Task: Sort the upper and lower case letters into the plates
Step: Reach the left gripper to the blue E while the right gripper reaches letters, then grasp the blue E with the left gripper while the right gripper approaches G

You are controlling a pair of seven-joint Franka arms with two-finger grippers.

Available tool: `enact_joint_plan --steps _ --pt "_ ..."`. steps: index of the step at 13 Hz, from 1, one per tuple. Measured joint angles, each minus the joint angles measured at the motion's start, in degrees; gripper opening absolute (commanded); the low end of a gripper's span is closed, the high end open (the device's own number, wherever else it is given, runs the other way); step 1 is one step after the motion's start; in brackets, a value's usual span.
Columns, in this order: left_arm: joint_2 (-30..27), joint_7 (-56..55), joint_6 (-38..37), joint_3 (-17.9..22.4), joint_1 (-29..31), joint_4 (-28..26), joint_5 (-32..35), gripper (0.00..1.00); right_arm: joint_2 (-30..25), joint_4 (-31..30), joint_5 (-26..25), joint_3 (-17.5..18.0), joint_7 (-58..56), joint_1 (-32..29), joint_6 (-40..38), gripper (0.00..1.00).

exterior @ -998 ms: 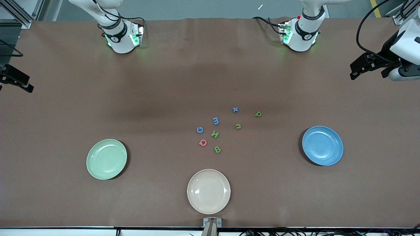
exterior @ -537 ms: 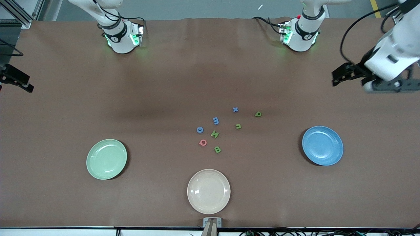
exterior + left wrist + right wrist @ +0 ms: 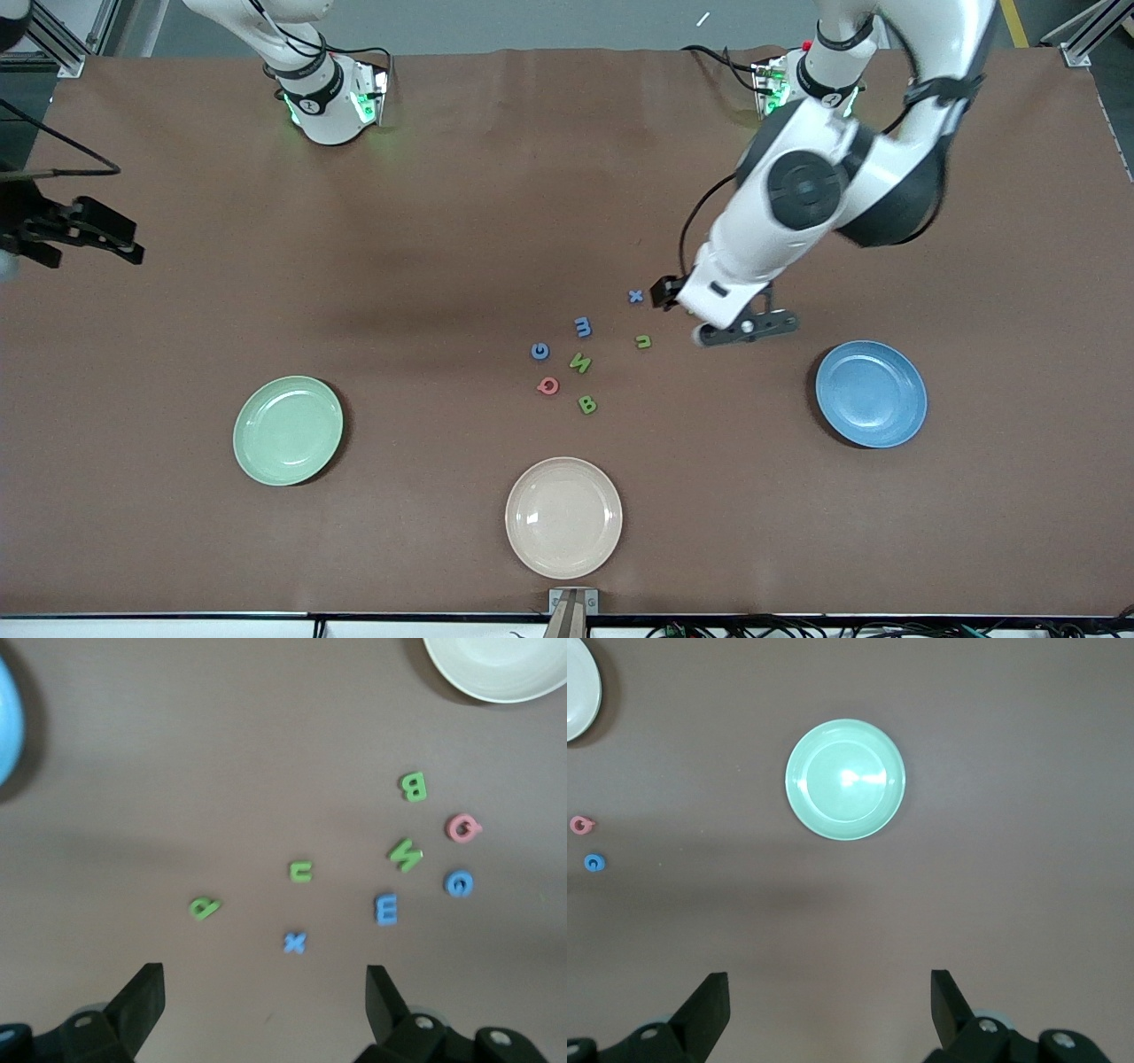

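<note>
The eight letters lie loose on the worktop [image 3: 443, 221] in one cluster between the mint plate [image 3: 288, 431] and the blue plate [image 3: 871, 393], farther from the front camera than the cream plate [image 3: 563, 517]. All three plates are empty. The left end effector [image 3: 678, 301] hangs over the green p [image 3: 204, 907], fingers [image 3: 142, 997] wide apart and empty, with the x [image 3: 635, 296] and n [image 3: 643, 341] just beside. The right end effector [image 3: 111, 241] is over the worktop's edge at the right arm's end, also spread and empty.

The letters look light, stiff and thick-edged (probably foam or plastic), so they should neither crush nor weigh much, but they will likely skid if nudged. I judge the best hold to be across a letter's outer flat sides, fingers straight down. The p stands apart from its neighbours; G [image 3: 539, 351], N [image 3: 580, 362], Q [image 3: 548, 385] and B [image 3: 586, 405] crowd closer, with m [image 3: 582, 326] near.
</note>
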Motion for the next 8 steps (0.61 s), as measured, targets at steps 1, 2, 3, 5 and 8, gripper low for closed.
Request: enact_joint_plan --steps 1,2,3,5,8 --pt "2.9 -2.4 2.6 0.1 -1.9 0.1 2.5 0.93 1.5 -0.1 0.0 0.1 4.7 2.0 0.0 1.00" --pt "5.6 -5.6 5.0 0.1 -3.7 0.4 4.1 0.89 3.2 -0.2 0.0 0.2 9.9 4.6 0.3 1.00" --pt "8.5 -9.0 8.0 0.1 -5.1 1.2 4.8 0.87 5.1 -0.3 0.0 0.3 14.9 7.7 1.1 1.00" --pt "14.2 -14.2 14.2 0.3 -7.9 3.7 5.2 0.74 9.0 -0.6 0.0 0.4 24.5 13.3 5.0 1.00" --pt "19.8 -16.4 16.8 1.0 -11.3 6.6 6.6 0.67 14.7 -0.8 0.0 0.5 37.1 19.6 12.2 1.00"
